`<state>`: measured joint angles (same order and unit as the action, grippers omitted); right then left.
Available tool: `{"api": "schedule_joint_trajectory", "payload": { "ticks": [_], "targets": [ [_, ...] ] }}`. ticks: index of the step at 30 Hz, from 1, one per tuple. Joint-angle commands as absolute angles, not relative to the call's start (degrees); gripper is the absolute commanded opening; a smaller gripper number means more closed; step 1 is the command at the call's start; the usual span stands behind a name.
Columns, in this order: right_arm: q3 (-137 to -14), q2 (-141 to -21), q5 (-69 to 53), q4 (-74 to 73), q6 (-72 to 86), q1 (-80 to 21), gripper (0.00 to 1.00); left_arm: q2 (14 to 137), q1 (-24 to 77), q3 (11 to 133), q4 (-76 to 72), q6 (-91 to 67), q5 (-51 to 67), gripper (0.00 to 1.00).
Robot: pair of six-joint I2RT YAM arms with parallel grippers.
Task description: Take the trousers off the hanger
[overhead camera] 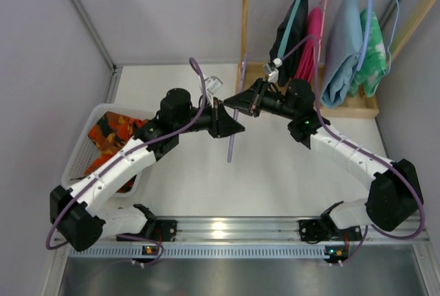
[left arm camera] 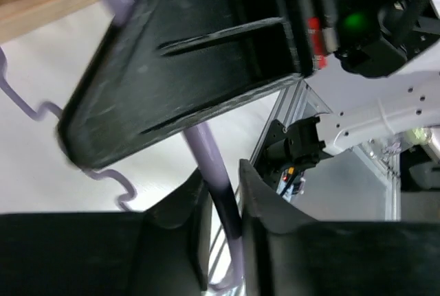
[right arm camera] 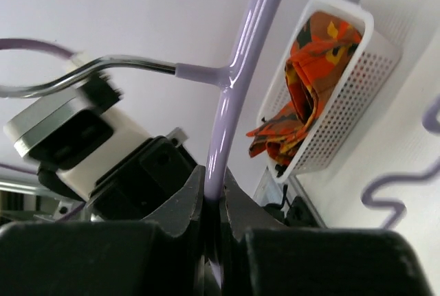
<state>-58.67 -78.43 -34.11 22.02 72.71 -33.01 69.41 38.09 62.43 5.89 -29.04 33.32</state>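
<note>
the overhead view alone shows the whole layout: both arms reach in over the middle of the table, their tips nearly meeting, and a short lilac length of the hanger shows below them. the trousers lie bunched in a white basket at the left edge, well apart from the hanger and partly covered by the left arm. a rack of other clothes stands at the back right.

the wrist views show the grips, which the overhead view hides. the right gripper is pinched tight on the hanger's bar, just below where the thin metal hook branches off. the left gripper is narrow, with the bar running between its fingers and touching both.

the left wrist view is blurred, its upper half filled by the other gripper's black body. in both wrist views most of the hanger is cut off.
</note>
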Motion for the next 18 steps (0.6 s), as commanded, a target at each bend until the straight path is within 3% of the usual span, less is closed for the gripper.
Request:
{"api": "schedule_joint_trajectory", "payload": {
  "ticks": [1, 2, 4, 7, 8, 10, 11, 15, 18],
  "targets": [
    [-62.3, -78.0, -34.2, 28.3, 72.4, -34.3, 0.0, 68.2, 38.4, 62.5, 0.4, -30.9, 31.4, 0.17],
    [-62.2, -78.0, -34.3, 28.3, 72.2, -34.4, 0.0, 67.1, 38.4, 62.1, 0.5, -31.2, 29.4, 0.0],
    [-61.5, -77.9, -34.1, 28.0, 71.5, -34.3, 0.04, 65.7, 38.4, 61.5, 0.5, -31.6, 27.8, 0.0],
    [-61.7, -77.4, -34.9, 27.5, 69.7, -34.1, 0.31, 64.1, 38.1, 61.3, 1.7, -32.0, 25.7, 0.0],
    [-61.9, -77.0, -35.7, 27.1, 69.1, -33.9, 0.48, 63.4, 38.1, 61.2, 2.5, -32.1, 25.7, 0.0],
    [-62.1, -76.2, -36.3, 25.8, 66.1, -33.7, 0.62, 62.5, 37.5, 61.3, 2.8, -31.6, 26.1, 0.0],
    [-62.0, -74.9, -36.4, 23.8, 65.3, -33.7, 0.77, 62.2, 37.4, 61.3, 3.2, -31.3, 26.4, 0.0],
    [-59.2, -70.2, -38.0, 19.4, 58.6, -33.6, 0.98, 60.5, 35.3, 62.1, 3.4, -30.2, 30.3, 0.0],
    [-55.2, -65.3, -37.4, 15.3, 54.0, -33.6, 0.99, 61.3, 33.1, 64.0, 3.2, -32.2, 37.6, 0.0]
  ]
}}
